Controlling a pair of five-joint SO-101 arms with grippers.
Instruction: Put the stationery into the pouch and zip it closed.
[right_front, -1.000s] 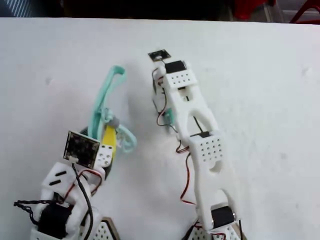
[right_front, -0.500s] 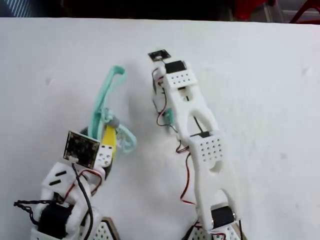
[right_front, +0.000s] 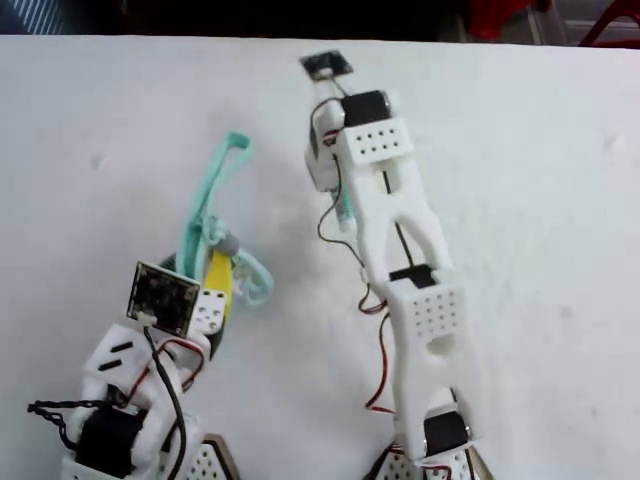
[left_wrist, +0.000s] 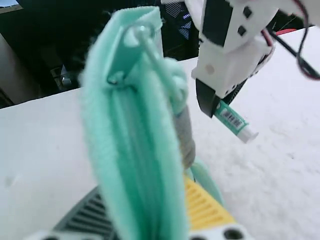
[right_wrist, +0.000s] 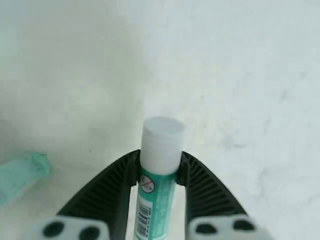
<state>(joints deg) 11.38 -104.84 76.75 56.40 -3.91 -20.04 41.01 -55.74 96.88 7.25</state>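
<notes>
While right claw (right_wrist: 160, 161) grips glue stick (right_wrist: 161, 136), pouch (left_wrist: 135, 150) (mint) beside — white table (right_front: 520, 150)

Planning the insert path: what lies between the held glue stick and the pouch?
Nothing: bare table separates the glue stick and pouch, seen in the high view.

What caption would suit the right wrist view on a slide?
Right tool clamps a green glue stick over the white table.

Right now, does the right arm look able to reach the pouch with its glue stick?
Probably yes. The right gripper, shut on the glue stick, hangs beside the pouch, nothing standing between them. The pouch's mouth looks narrow, so insertion could be fiddly.
</notes>
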